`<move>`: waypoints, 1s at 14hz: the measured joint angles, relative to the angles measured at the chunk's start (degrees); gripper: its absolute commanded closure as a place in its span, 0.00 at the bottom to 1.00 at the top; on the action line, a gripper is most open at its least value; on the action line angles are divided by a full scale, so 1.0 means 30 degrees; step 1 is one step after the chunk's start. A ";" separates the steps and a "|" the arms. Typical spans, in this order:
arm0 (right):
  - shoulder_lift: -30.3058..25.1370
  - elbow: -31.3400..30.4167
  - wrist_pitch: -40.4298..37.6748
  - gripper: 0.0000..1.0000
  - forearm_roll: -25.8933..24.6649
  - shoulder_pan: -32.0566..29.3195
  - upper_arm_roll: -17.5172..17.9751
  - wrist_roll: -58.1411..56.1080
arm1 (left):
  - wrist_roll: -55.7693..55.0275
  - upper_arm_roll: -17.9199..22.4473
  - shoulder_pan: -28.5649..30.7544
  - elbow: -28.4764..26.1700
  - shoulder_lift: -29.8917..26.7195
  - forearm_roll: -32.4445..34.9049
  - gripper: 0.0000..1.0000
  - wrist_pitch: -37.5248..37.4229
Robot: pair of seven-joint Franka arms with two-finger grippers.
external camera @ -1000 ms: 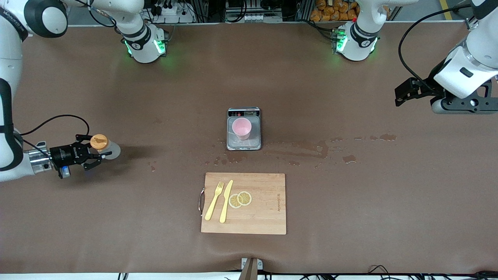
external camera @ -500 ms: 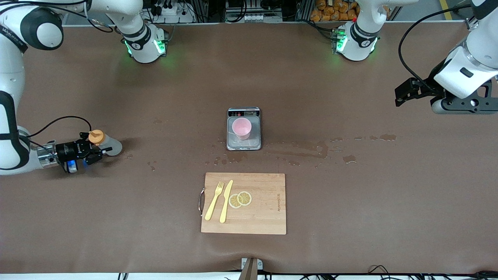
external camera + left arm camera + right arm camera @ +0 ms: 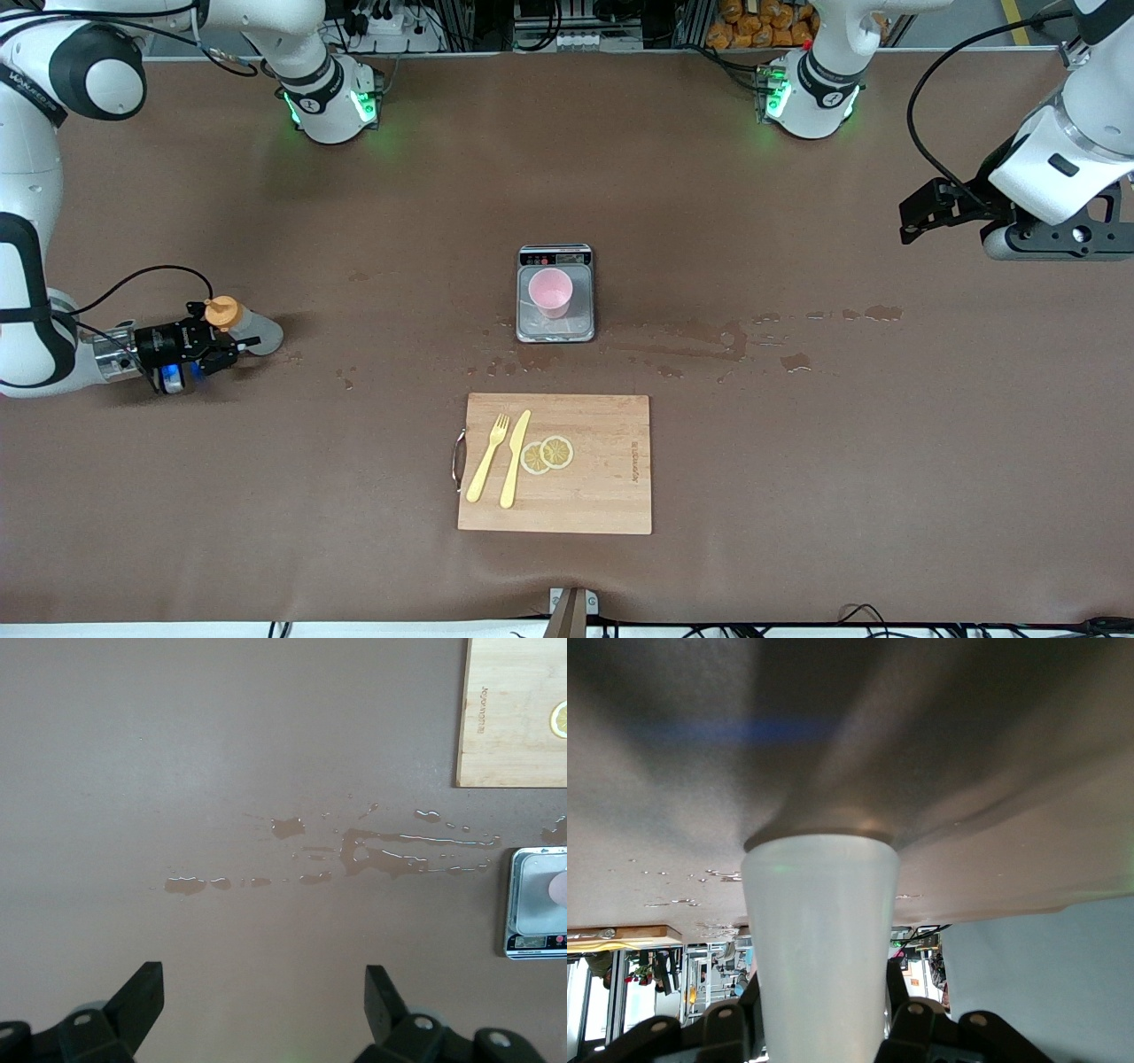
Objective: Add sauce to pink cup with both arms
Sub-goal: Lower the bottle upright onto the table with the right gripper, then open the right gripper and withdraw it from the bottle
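Note:
The sauce bottle point(image 3: 251, 332), whitish with an orange cap, is low at the table near the right arm's end. My right gripper point(image 3: 213, 344) is opening at the bottle's sides. In the right wrist view the bottle point(image 3: 819, 930) fills the gap between the fingers of my right gripper point(image 3: 822, 997), and its base meets the brown tabletop. The pink cup point(image 3: 550, 292) stands upright on the steel scale point(image 3: 555, 330) at mid table. My left gripper point(image 3: 921, 213) waits open and empty, high over the left arm's end of the table; the left wrist view shows it point(image 3: 264, 992) too.
A wooden cutting board point(image 3: 602, 478) with a yellow fork point(image 3: 487, 458), a yellow knife point(image 3: 515, 459) and lemon slices point(image 3: 547, 455) lies nearer the front camera than the scale. Wet spills point(image 3: 709, 337) streak the table from the scale toward the left arm's end.
My right gripper has lowered the sauce bottle toward the table, shifting slightly toward the right arm's end. The left arm has not moved.

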 measured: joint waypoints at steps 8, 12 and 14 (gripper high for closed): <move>-0.0312 0.1819 -0.0288 0.00 0.0075 -0.0233 0.0014 0.0004 | 0.0001 -0.0009 -0.0006 0.0034 0.0000 0.0000 0.00 0.0030; -0.1230 0.3617 -0.1636 0.00 -0.0025 -0.0356 0.0027 0.0005 | 0.0002 -0.0018 -0.0020 0.0124 -0.0008 0.0000 0.00 0.0036; -0.1490 0.4678 -0.2179 0.00 -0.0239 -0.0354 0.0108 0.0006 | 0.0003 -0.0018 -0.0020 0.0124 -0.0008 0.0000 0.00 0.0037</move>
